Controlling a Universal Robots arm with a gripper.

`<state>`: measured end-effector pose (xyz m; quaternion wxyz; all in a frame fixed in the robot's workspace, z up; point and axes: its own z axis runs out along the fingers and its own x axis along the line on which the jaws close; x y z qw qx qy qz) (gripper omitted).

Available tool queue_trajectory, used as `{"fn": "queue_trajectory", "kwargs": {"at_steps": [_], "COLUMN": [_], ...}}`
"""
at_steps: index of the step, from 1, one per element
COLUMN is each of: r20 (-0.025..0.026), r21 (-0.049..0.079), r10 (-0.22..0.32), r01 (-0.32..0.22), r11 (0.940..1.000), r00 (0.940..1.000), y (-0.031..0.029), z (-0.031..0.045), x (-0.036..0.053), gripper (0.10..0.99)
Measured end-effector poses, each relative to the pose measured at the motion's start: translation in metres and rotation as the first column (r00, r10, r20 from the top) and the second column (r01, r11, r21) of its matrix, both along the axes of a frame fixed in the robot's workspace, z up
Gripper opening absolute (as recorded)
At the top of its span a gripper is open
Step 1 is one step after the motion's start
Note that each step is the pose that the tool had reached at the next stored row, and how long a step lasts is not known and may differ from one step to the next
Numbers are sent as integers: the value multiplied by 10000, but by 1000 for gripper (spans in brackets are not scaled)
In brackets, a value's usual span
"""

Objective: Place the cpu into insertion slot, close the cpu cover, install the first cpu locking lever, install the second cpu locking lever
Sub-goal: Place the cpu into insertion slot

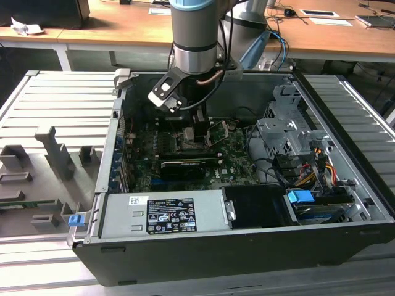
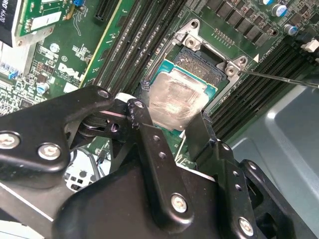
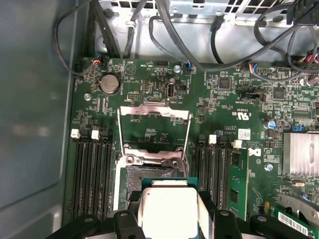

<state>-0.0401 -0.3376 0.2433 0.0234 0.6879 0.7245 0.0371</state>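
Observation:
My gripper (image 2: 167,115) is shut on the cpu (image 2: 174,99), a square chip with a dull silver top and a green edge, one black finger on each side. In both wrist views the chip hangs partly over the insertion slot (image 2: 202,62), whose black far part still shows beyond it. I cannot tell whether chip and socket touch. The cpu cover (image 3: 153,110), a thin metal frame with a large window, stands swung open past the socket (image 3: 149,174). A thin metal lever rod (image 2: 279,78) sticks out beside the socket. In the exterior view the gripper (image 1: 199,123) reaches down into the open computer case.
Black memory slots (image 3: 92,174) flank the socket on both sides. A long black expansion card (image 1: 182,166), a grey power supply (image 1: 163,213) and a drive cage (image 1: 284,132) with cables crowd the case. Black cables (image 3: 164,30) run past the board's far edge.

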Motion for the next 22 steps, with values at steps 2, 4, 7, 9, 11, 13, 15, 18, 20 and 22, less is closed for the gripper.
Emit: {"fn": "queue_trajectory", "kwargs": {"at_steps": [2, 4, 7, 9, 11, 13, 15, 18, 20, 22], "r20": [0, 0, 0, 1, 1, 1, 0, 0, 0, 0], "r21": [1, 0, 1, 1, 3, 2, 0, 1, -4, -15], "r10": [0, -4, -7, -5, -11, -65, -74, -153, -247, -279], "r01": [0, 4, 7, 5, 11, 65, 74, 153, 247, 279], "r11": [10000, 10000, 10000, 10000, 10000, 10000, 10000, 9999, 9997, 9996], "r00": [10000, 10000, 10000, 10000, 10000, 10000, 10000, 9999, 9997, 9996], "y": [0, 0, 1, 1, 6, 21, 29, 64, 69, 106], "z": [-4, -8, -10, -12, -15, -20, -50, -108, -145, -211], "x": [0, 0, 1, 2, 4, 2, -1, -9, -15, -17], "gripper": [529, 529, 529, 529, 529, 529, 529, 529, 529, 529]}}
